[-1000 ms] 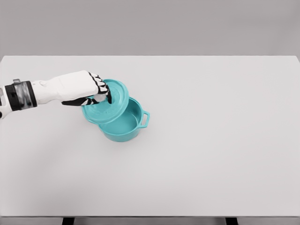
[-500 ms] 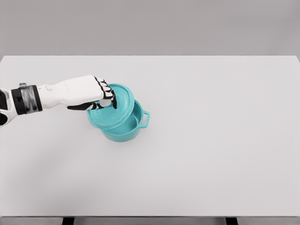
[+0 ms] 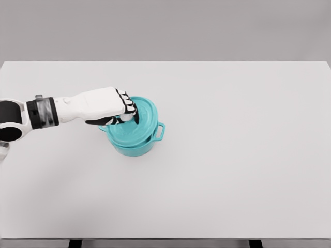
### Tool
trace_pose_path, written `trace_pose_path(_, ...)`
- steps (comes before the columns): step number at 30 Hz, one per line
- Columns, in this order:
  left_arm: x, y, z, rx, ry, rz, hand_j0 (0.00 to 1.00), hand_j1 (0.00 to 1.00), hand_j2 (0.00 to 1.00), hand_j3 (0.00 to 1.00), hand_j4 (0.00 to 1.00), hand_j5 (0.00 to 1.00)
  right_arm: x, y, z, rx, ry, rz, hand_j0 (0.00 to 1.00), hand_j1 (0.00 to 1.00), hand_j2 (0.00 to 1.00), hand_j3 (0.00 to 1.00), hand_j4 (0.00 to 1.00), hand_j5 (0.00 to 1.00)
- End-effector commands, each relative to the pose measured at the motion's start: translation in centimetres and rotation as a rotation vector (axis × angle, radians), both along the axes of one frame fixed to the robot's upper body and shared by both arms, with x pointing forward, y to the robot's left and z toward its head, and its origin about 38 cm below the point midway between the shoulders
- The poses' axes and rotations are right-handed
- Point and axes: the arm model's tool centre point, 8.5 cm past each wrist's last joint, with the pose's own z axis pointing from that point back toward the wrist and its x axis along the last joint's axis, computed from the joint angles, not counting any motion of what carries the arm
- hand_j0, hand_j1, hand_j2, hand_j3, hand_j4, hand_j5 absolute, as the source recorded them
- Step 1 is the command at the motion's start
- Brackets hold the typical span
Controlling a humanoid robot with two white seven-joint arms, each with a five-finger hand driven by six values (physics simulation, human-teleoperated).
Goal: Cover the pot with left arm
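We see a wide white worktop [image 3: 232,170] from above, with a plain grey wall behind it. A little left of the middle stands a teal pot [image 3: 135,146] with a small loop handle [image 3: 161,131] on its right side. Only the lower front of the pot wall, this handle and part of the left handle are visible, because the teal lid [image 3: 135,126] is over the opening. The lid covers nearly all of the mouth; it seems a little tilted, with its far edge higher than its near edge, and we cannot tell if it sits fully on the rim.

The left arm [image 3: 57,110] comes in from the left edge of the picture, white with a dark band at the wrist, and it reaches to the right across the worktop. The left hand [image 3: 111,106] is above the left part of the lid. Its fingers [image 3: 129,108] are curled down and closed around the knob at the middle of the lid, so the knob itself is mostly hidden under them. The thumb lies under the hand, near the left edge of the lid.

The right arm does not appear in this view.
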Motion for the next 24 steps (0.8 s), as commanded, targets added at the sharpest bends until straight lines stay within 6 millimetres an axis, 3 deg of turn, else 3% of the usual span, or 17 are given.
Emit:
trace_pose_path(1,0.07,-0.35,-0.12,-0.003,-0.001,-0.001,0.54,0.54,0.54,0.54,0.54,0.54,-0.11,0.01,0.00,0.000,0.002,0.000,1.00,1.00,1.00,1.00,1.00,1.00)
trace_pose_path(24,0.28,-0.51,-0.90,0.020,0.007,0.003,0.67,0.67,0.67,0.67,0.67,0.67,-0.11,0.01,0.00,0.000,0.002,0.000,1.00,1.00,1.00,1.00,1.00,1.00)
